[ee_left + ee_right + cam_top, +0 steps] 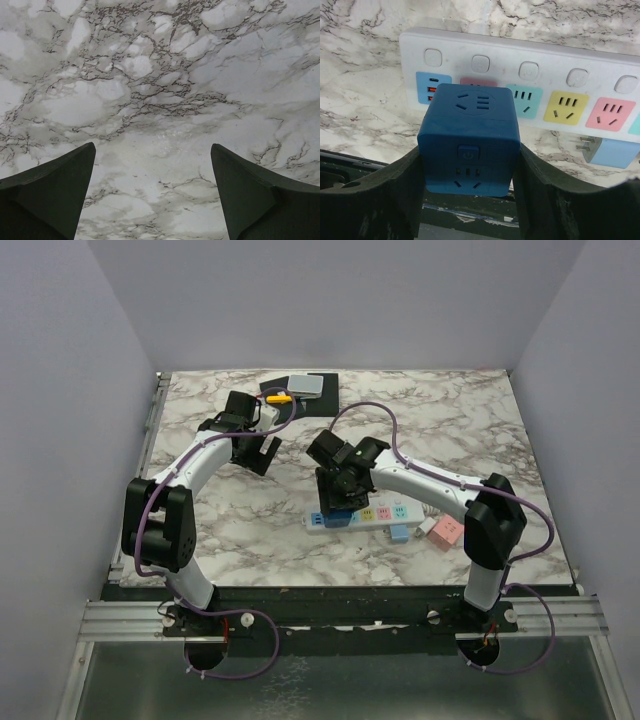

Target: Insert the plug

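A dark blue cube plug [469,135] sits between the fingers of my right gripper [469,156], which is shut on its two sides. The cube stands at the left end of the white power strip [530,56], covering the pink socket beside the light blue USB block. Its prongs are hidden, so I cannot tell how deep it sits. From above, the right gripper [336,498] hangs over the strip [388,512] with the blue plug [334,519] under it. My left gripper [152,167] is open over bare marble, at the back left [262,452].
A light blue plug [610,152] lies loose by the strip's near side [400,532], with a pink plug [445,531] to its right. A black mat [322,395] at the back holds a grey block [306,386] and a yellow piece [278,397]. Walls surround the marble table [450,420].
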You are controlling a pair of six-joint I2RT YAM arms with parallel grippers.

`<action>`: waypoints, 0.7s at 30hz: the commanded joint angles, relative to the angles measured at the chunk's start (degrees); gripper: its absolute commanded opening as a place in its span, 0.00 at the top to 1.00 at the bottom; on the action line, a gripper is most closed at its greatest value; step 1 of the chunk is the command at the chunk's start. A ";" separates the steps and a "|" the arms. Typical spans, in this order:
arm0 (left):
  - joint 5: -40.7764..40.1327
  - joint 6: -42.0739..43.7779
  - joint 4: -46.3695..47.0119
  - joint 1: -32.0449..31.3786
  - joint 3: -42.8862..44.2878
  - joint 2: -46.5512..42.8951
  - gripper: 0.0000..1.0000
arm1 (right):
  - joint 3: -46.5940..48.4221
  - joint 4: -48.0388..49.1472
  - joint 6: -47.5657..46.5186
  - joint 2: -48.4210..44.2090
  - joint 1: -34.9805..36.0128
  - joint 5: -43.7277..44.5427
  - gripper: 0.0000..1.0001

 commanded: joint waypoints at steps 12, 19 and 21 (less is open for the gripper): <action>-1.98 1.32 0.57 0.41 -0.97 -2.62 0.01 | -1.10 0.80 1.78 1.64 0.51 1.55 0.99; -1.75 1.29 0.57 0.47 -1.23 -2.76 0.01 | -1.41 -0.05 1.89 1.99 0.52 3.63 0.99; -1.80 1.38 0.57 0.50 -1.26 -2.92 0.01 | -1.37 -0.50 1.89 2.29 0.57 4.46 0.99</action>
